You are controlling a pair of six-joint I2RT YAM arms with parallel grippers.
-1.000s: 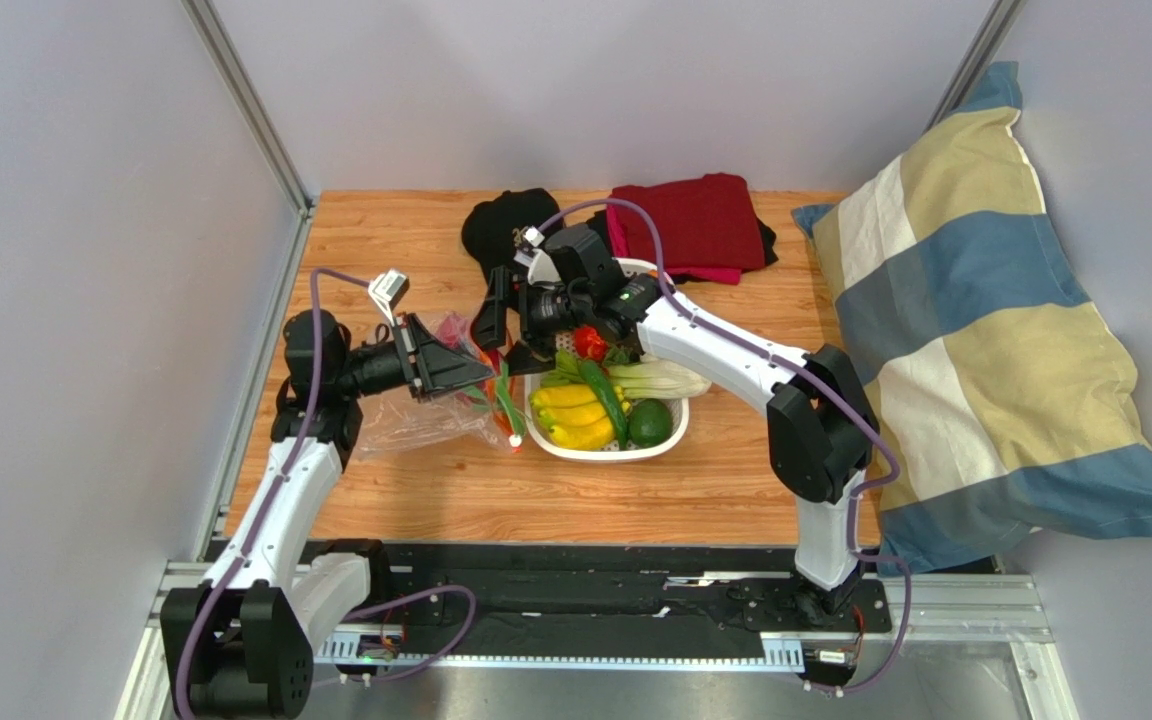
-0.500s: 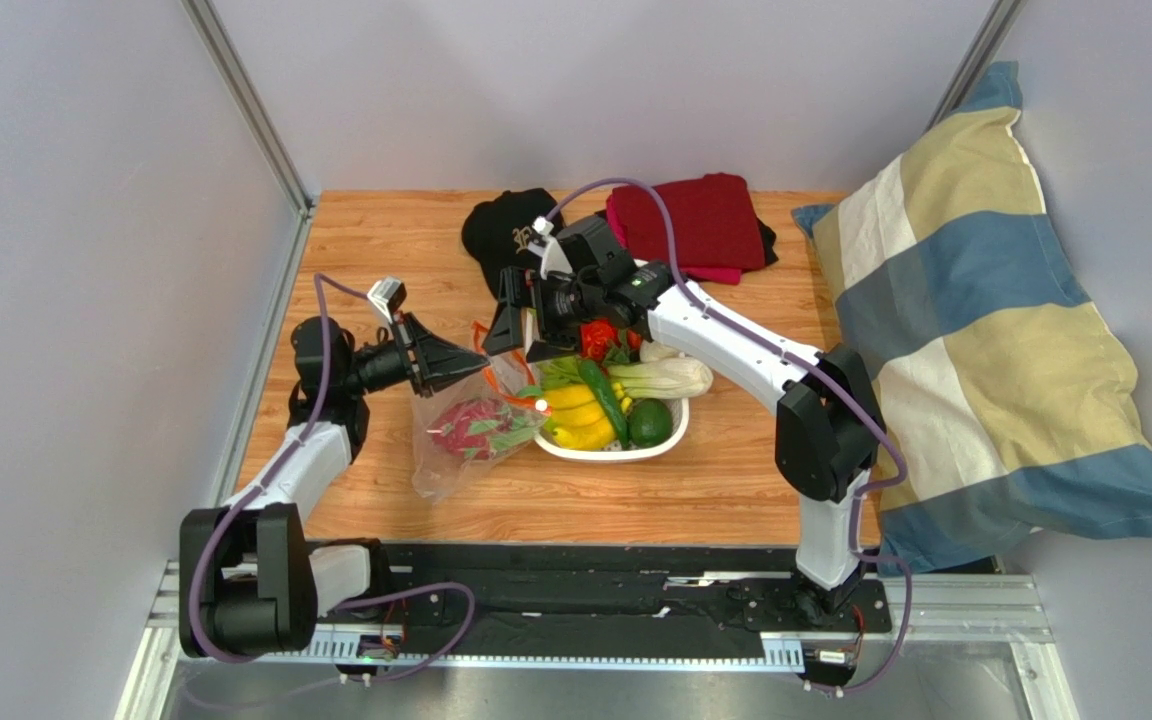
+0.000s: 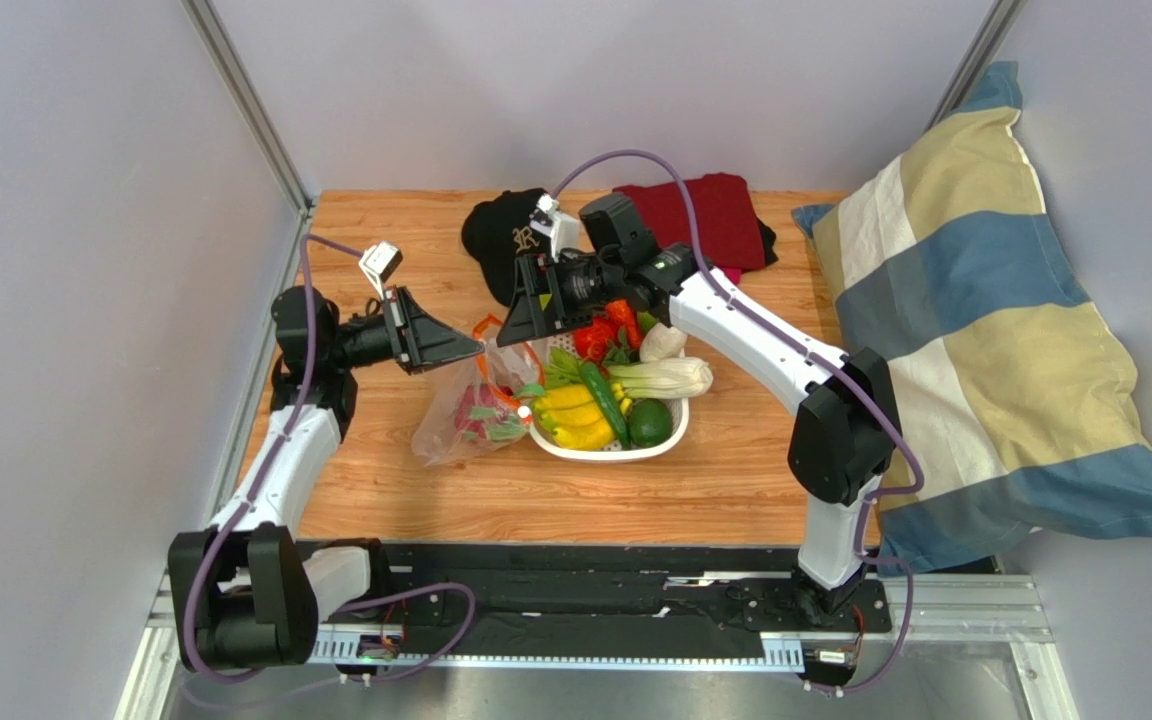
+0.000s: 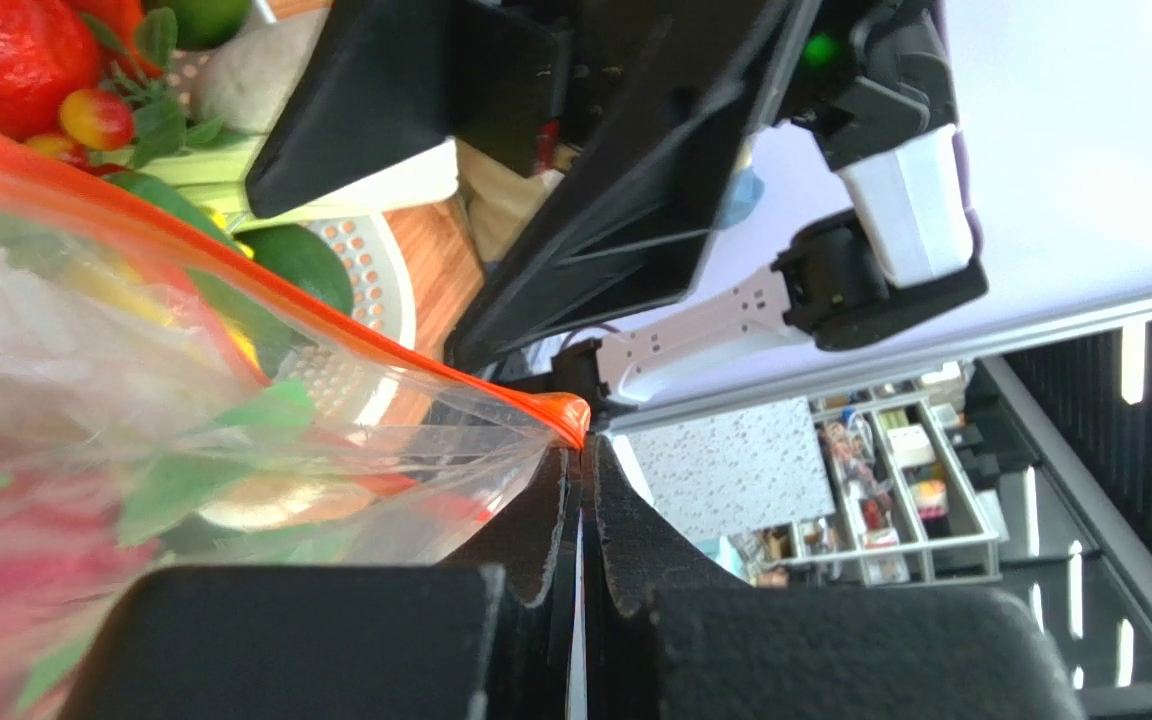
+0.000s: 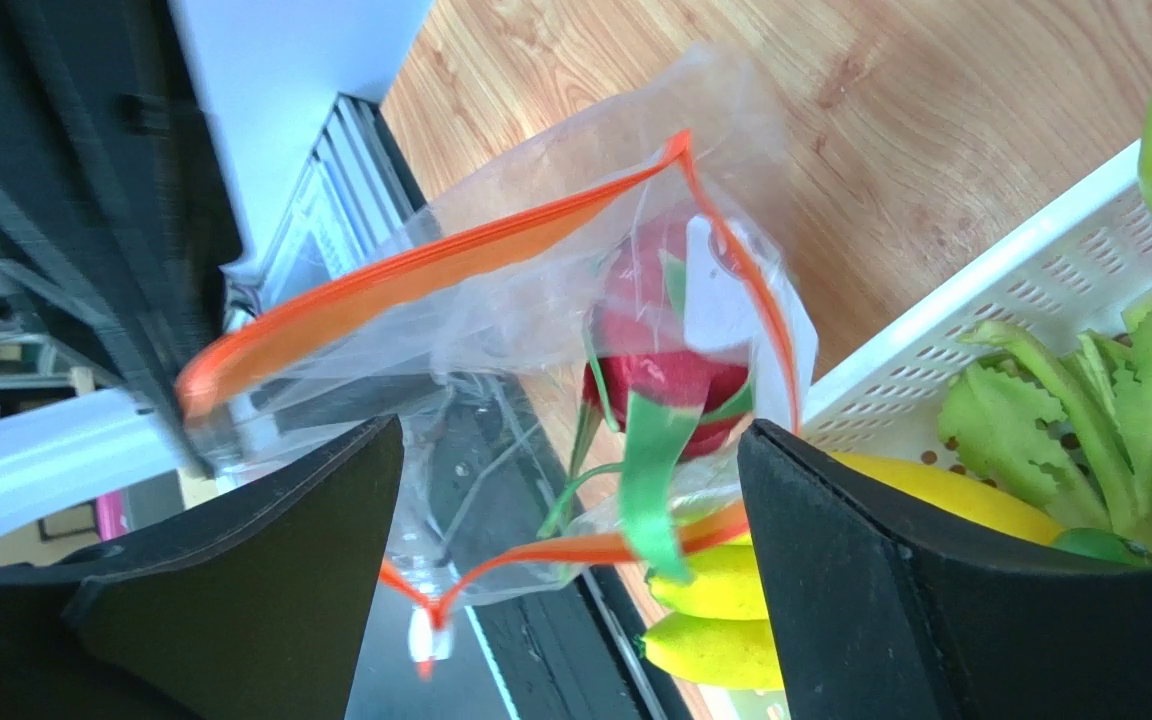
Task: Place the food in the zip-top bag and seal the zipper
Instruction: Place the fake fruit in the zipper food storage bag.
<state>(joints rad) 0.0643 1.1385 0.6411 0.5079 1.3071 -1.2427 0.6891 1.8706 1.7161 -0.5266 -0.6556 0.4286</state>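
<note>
The zip-top bag [image 3: 455, 428] is seen from above between the two grippers, over the wooden table [image 3: 387, 240] and just left of the white slotted basket [image 3: 620, 450]. The pink dragon fruit [image 3: 480, 416] is lodged inside it. The left gripper [image 3: 465, 345] is set at the bag's upper corner. The left wrist view shows its jaws clenched together on the end of the orange zipper [image 4: 537, 402], with the clear film stretched away from them. The right gripper [image 3: 516, 327] is held at the bag's mouth, but its jaws cannot be judged from above. In the right wrist view they are shown released and spread wide, with nothing gripped and the bag's mouth gaping beyond them. Only there is the zipper seen parted into a loop, with the dragon fruit's red body and green leaves below it and a small pale tab [image 5: 425, 638] at one end. Yellow bananas [image 5: 710, 630] and leafy greens [image 5: 1078, 413] are seen in the basket beside the bag. A round green fruit [image 3: 651, 422] is shown at the basket's near right corner. A black cap [image 3: 500, 225], a red cloth [image 3: 710, 218] and a striped pillow [image 3: 988, 330] are shown from above
</note>
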